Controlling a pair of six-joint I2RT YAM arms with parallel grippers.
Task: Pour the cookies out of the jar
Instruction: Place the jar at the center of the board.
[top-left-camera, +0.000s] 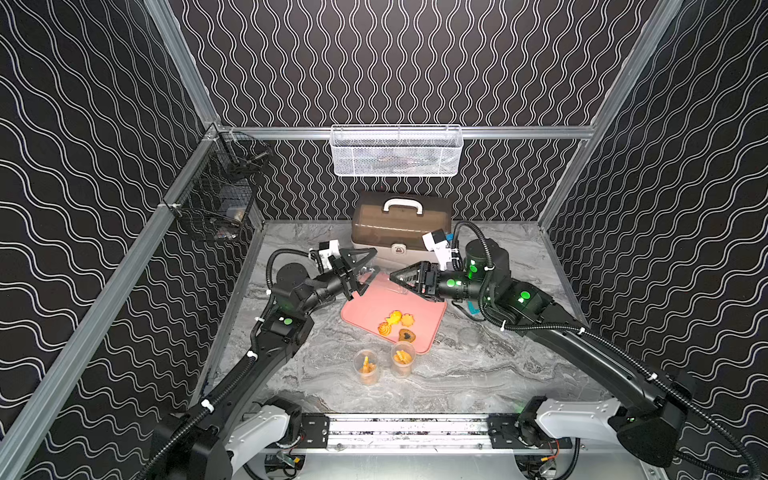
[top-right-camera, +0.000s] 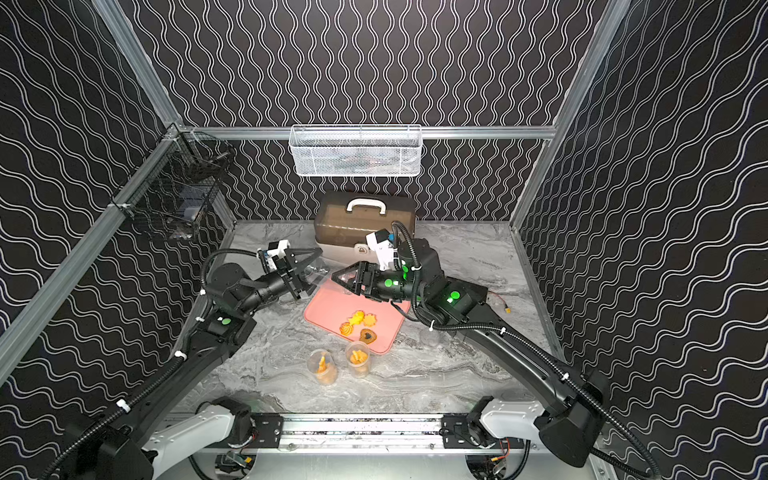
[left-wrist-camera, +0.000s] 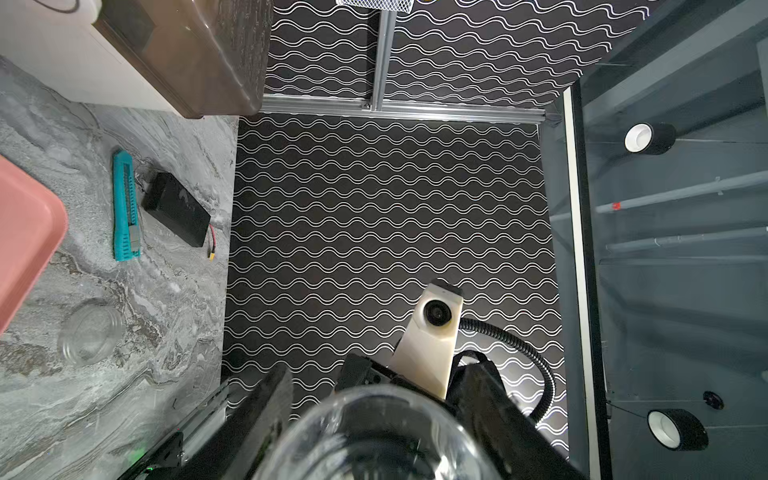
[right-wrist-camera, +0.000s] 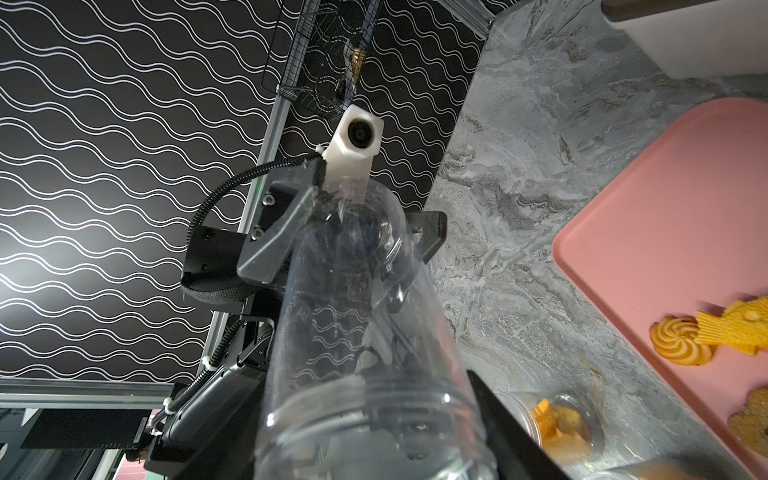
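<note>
The right gripper (top-left-camera: 393, 277) clamps the clear plastic jar (right-wrist-camera: 353, 332) over the far edge of the pink tray (top-left-camera: 365, 307). The left gripper (top-left-camera: 376, 262) surrounds its base, grip unclear. The orange-yellow cookies (top-left-camera: 395, 319) lie toward the near edge.

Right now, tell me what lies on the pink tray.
Four cookies sit near the tray's front edge: swirl, ridged yellow, flower, dark-centred heart. Its far end hides under the clear jar, left gripper and right gripper.

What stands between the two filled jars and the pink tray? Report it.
Nothing visible. Both filled jars stand on the table at the pink tray's near edge; four cookies lie on that end of it.
</note>
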